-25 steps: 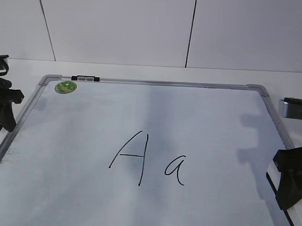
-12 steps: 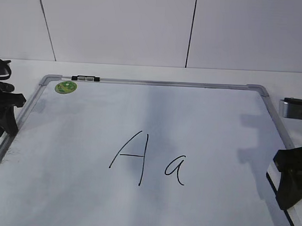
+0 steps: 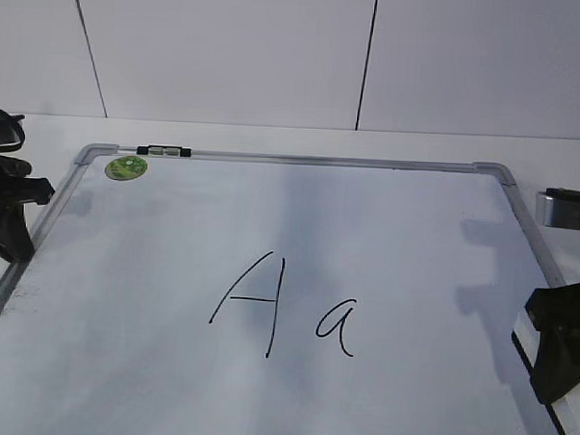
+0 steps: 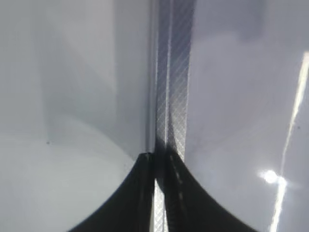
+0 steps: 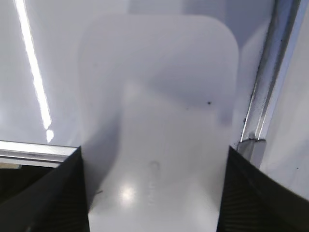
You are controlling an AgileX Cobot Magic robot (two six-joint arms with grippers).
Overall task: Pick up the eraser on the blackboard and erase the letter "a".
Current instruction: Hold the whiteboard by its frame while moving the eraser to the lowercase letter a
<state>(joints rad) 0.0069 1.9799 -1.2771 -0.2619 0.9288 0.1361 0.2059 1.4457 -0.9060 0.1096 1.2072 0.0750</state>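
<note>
The blackboard (image 3: 414, 233) is a white board with a grey frame lying flat. The small letter "a" (image 3: 335, 327) sits right of a larger capital "A" (image 3: 253, 303). The eraser (image 5: 159, 96), a white rounded block, lies at the board's near right corner; its white top and black edge show in the exterior view (image 3: 560, 417). My right gripper (image 3: 559, 350) straddles it, and both fingers (image 5: 154, 150) press its long sides. My left gripper (image 3: 9, 220) is shut, tips (image 4: 159, 157) just over the board's left frame rail (image 4: 176, 72).
A round green sticker (image 3: 126, 167) marks the far left corner. A small black-and-white marker (image 3: 164, 151) lies on the far frame rail. The grey part at the right belongs to my right arm. The frame rail (image 5: 265, 82) runs beside the eraser.
My left gripper has shifted slightly right, onto the board's left frame. The right gripper and the eraser have not moved.
</note>
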